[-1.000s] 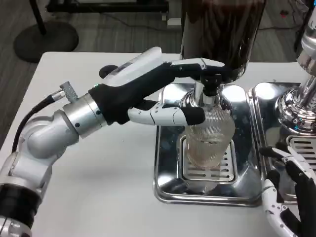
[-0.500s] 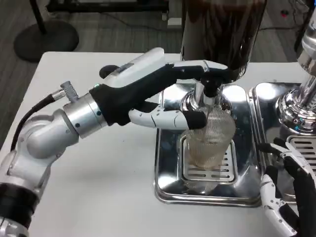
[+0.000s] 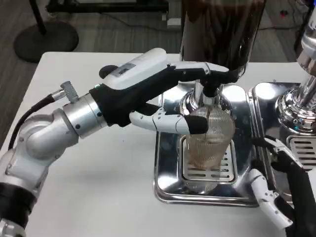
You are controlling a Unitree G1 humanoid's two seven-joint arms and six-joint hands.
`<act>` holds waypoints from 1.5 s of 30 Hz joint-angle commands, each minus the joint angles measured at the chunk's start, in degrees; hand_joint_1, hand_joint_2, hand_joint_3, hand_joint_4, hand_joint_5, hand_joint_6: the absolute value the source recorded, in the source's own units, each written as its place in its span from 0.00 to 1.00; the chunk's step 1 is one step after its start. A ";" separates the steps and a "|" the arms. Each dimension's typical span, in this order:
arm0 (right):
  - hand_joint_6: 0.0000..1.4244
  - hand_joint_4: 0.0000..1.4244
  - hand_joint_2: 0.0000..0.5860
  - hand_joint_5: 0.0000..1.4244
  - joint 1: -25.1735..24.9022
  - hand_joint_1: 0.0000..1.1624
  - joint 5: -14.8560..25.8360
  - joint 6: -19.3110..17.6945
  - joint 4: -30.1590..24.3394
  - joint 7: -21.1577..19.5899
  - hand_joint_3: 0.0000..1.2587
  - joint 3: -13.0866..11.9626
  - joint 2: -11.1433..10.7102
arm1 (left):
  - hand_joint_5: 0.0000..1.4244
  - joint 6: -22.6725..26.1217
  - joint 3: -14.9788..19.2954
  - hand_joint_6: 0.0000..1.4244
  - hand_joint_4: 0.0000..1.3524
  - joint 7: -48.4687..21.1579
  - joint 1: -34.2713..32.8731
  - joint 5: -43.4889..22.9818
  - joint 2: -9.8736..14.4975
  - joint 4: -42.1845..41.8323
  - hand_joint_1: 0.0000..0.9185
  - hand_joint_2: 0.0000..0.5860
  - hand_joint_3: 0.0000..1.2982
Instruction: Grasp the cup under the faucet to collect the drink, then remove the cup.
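A clear ribbed cup [image 3: 210, 143] stands upright on the slotted grate of the steel drip tray [image 3: 170, 190], directly under the faucet [image 3: 207, 94] of the dark drink dispenser [image 3: 222, 29]. Brownish liquid tints its lower part. My left hand [image 3: 163, 91] reaches in from the left: its upper fingers lie over the faucet's top and its thumb [image 3: 173, 123] touches the cup's upper left side. My right hand [image 3: 279, 192] is at the lower right, open with fingers spread, a short gap to the right of the cup and not touching it.
A second steel tray and a chrome dispenser base [image 3: 296, 111] stand at the right, close behind my right hand. The white table [image 3: 98, 197] stretches to the left and front. The dispenser body overhangs the cup.
My right hand has moved left toward the cup. The left hand stays at the faucet, its thumb shifted slightly lower against the cup. The cup has not moved.
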 commanded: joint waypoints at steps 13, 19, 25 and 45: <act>0.14 0.00 0.34 0.00 -8.47 0.39 5.90 5.96 1.40 10.75 0.00 -0.24 -1.66 | 0.18 -0.65 -1.25 0.19 0.20 -1.21 1.56 0.60 0.48 -0.16 0.00 0.11 0.21; 0.14 0.00 0.32 0.00 -11.81 0.41 8.57 5.89 5.43 13.39 0.00 0.03 -2.00 | 0.18 -0.42 -1.20 0.18 0.20 -1.07 1.81 0.64 0.45 -0.62 0.00 0.12 0.21; 0.12 0.00 0.32 0.00 -13.53 0.43 9.43 5.40 7.88 13.17 0.00 0.00 -1.84 | 0.18 -0.05 -1.15 0.18 0.20 -1.13 1.99 0.61 0.57 -0.98 0.00 0.13 0.22; 0.07 0.00 0.31 0.00 -14.65 0.45 11.49 4.17 10.74 13.08 0.00 -0.01 -1.74 | 0.18 0.33 -0.99 0.18 0.20 -1.38 2.31 0.24 0.86 -1.49 0.00 0.15 0.23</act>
